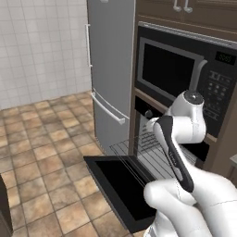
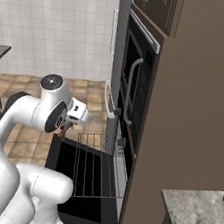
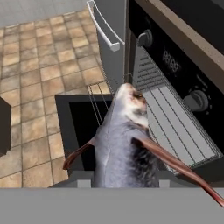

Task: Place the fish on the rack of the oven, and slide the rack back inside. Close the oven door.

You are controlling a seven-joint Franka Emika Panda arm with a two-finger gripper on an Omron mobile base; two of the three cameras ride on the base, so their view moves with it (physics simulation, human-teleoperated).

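**Fish held in the end effector above the pulled-out oven rack**

I have the two-finger end effector (image 3: 124, 186) closed on the grey, pale-headed fish with reddish-brown fins (image 3: 124, 144). In the hand view the fish fills the middle, head pointing away from the camera, one long fin trailing toward the lower right corner. The finger tips are hidden under its body, so I go by the fish hanging there with nothing else under it.

Landmark: the built-in black wall oven with round knobs and a small digital display (image 3: 175, 65). Its wide black glass-fronted drop-down door (image 1: 122, 185) lies fully open, flat out in front of the cavity. The silver-grey wire rack of thin parallel bars (image 1: 152, 155) is drawn out of the oven over the open door. In the hand view the fish sits above the door and the near end of the rack, its head toward the oven's front; I cannot tell whether it touches the bars.

In the right base view the white arm's wrist is in front of the oven, over the outer edge of the door (image 2: 81, 183), with the rack (image 2: 93, 167) just beside it.

Above the oven sits a black microwave with a keypad and vertical handle (image 1: 185, 74). To the oven's left stands a tall grey refrigerator with bar handles (image 1: 109, 69). A brown tiled floor (image 1: 41, 148) spreads out in front of the oven.
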